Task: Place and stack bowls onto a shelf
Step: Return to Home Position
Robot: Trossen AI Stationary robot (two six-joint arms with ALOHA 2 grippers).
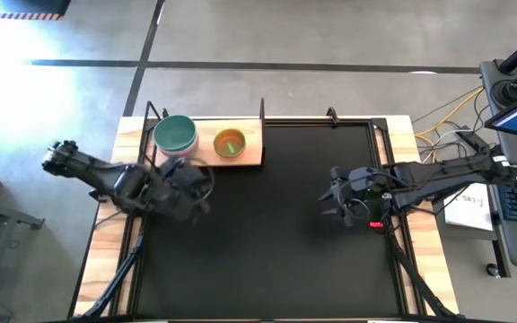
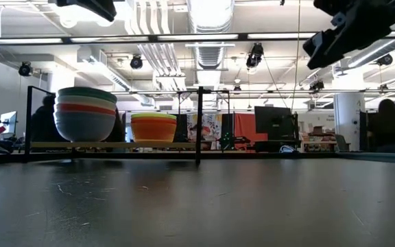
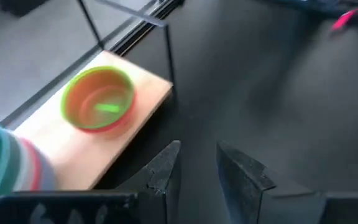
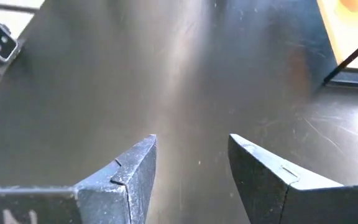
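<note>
1. Bowls [image 1: 176,135] of round plastic stand in two nested stacks on the shelf [image 1: 253,157]. The shelf is a flat light-wood board with thin black metal uprights [image 2: 199,123], set at the far left corner of the large black mat [image 1: 267,260] that covers the bench [image 1: 424,242].
2. In the low view, the taller stack [image 2: 86,114] shows blue-grey, white, red and teal bands. The shorter stack [image 2: 153,127] stands near it but apart, orange outside with a green bowl nested on top.
3. No loose bowl shows on the black mat in any view.
4. The left end effector [image 1: 201,181] hovers over the black mat just beside the shelf's near edge. Its fingers [image 3: 165,169] are parted with nothing between them.
5. The right end effector [image 1: 332,203] hangs over the right half of the black mat, well apart from the shelf. Its jaws are also spread and empty.
6. The shelf's long axis runs side to side along the far edge of the black mat. From the left end effector the shorter stack lies just ahead and slightly toward the middle of the bench. The left arm is much the nearer of the two.
7. The stacking looks finished, so what seems to remain is drawing the left arm back from the shelf. The thing to watch would be the corner upright and the shorter stack close to its fingers.
</note>
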